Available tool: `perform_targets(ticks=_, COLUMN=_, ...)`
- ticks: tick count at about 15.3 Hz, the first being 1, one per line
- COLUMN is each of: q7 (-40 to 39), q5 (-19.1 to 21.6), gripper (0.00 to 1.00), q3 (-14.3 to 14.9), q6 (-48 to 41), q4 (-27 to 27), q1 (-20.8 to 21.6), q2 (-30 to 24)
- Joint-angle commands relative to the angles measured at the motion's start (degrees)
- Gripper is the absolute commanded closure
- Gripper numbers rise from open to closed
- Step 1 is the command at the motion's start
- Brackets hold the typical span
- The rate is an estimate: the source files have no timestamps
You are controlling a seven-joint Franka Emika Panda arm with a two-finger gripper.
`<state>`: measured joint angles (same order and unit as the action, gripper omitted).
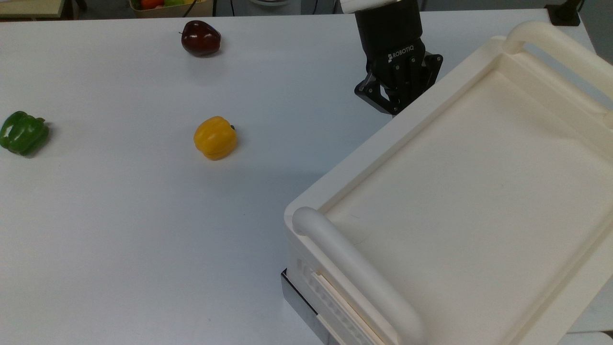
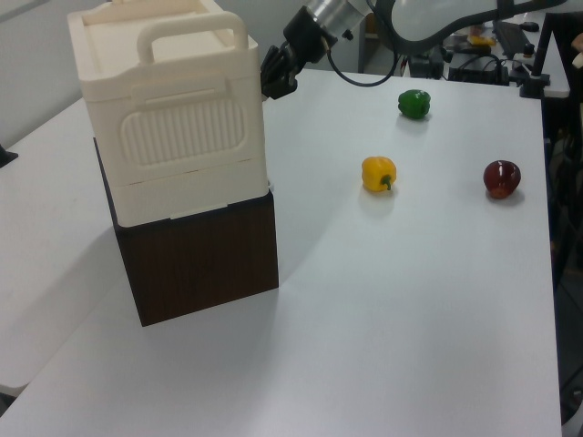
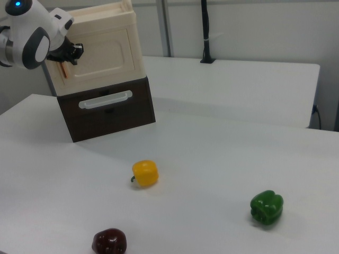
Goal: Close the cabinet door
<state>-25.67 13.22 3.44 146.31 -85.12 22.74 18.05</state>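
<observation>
The white worktop carries everything. On it, filling the top view from 3 to 6 o'clock, stands the cabinet, a cream-white unit with a recessed tray top and thick rounded bar handles, set on a dark brown base that has a drawer with a pale bar handle. The cabinet door lies flush against the cabinet's front face in the right view, shut or all but shut, its orange strip handle just visible at the free edge at 9 o'clock. The black jaws press against that same edge, at 1 o'clock in the top view; whether they are parted or closed I cannot tell, and they grasp nothing that shows. Well apart on the worktop lie a green pepper at 9 o'clock, a yellow pepper nearer centre, and a dark red apple at 11 o'clock.
</observation>
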Motion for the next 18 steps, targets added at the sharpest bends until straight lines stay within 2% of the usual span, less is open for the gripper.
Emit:
perform_targets(ticks=1, q7=0.97, q5=0.66, gripper=1.0, q3=0.35, q6=1.34, q4=-1.27, q1=0.47, q2=0.32)
perform_targets(ticks=3, q7=1.24, q5=0.66, gripper=1.0, q3=-0.44, q6=-2.67, q4=-2.5, q1=-0.85, q2=-0.56)
perform_targets(ticks=6, q7=1.67, q5=0.92, gripper=1.0, q3=-2.2, q6=-14.96, q4=-2.15, q1=-4.97, q2=-2.58)
perform_targets(ticks=10, q7=8.69, q5=0.32, gripper=1.0, q3=-4.31, q6=-31.57, q4=-2.15, q1=-12.18, q2=-6.62)
perform_targets(ticks=12, q7=13.61, q5=-1.17, gripper=1.0, q3=-4.58, q6=-39.66, q4=-2.15, q1=-14.73, q2=-8.9)
perform_targets(ticks=14, q7=17.39, q5=-5.21, gripper=0.98, q3=-4.67, q6=-47.05, q4=-2.15, q1=-17.81, q2=-11.45)
perform_targets(ticks=15, q7=19.32, q5=-5.92, gripper=0.89, q3=-4.49, q6=-49.7, q4=-2.15, q1=-18.51, q2=-12.51)
perform_targets(ticks=16, q7=21.34, q5=-6.02, gripper=0.62, q3=-3.97, q6=-51.2, q4=-2.24, q1=-19.13, q2=-13.21)
perform_targets(ticks=18, q7=22.51, q5=-6.89, gripper=0.18, q3=-2.22, q6=-53.75, q4=-2.68, q1=-19.23, q2=-14.09)
